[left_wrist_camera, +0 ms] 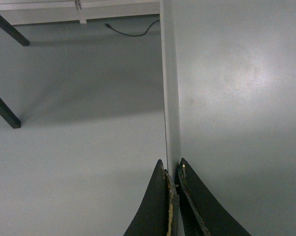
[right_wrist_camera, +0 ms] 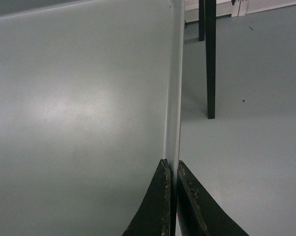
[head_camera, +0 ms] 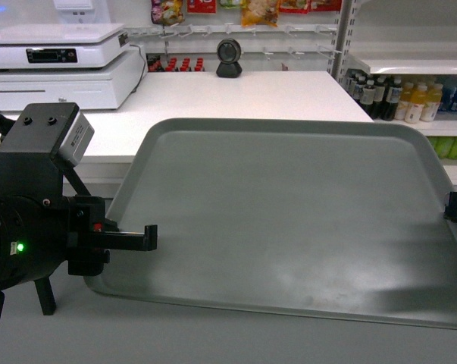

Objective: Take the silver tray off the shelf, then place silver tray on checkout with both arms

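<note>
- My left pincer (head_camera: 148, 236) is clamped on the left rim of the silver tray (head_camera: 289, 220); in the left wrist view the fingers (left_wrist_camera: 155, 206) pinch the raised edge from both sides, with floor below on the outer side.
- The silver tray hangs between my two arms, off the shelf, its far edge reaching over the white counter (head_camera: 243, 95) that serves as the checkout, near a scale (head_camera: 57, 45) and a small black camera (head_camera: 229, 58).
- My right pincer (right_wrist_camera: 173, 169) is closed on the right rim in the same way; the head view shows only a sliver of it.
- To do this well, I judge I should move both arms forward together, keep the tray level, lower it flat, and only then let go.
</note>
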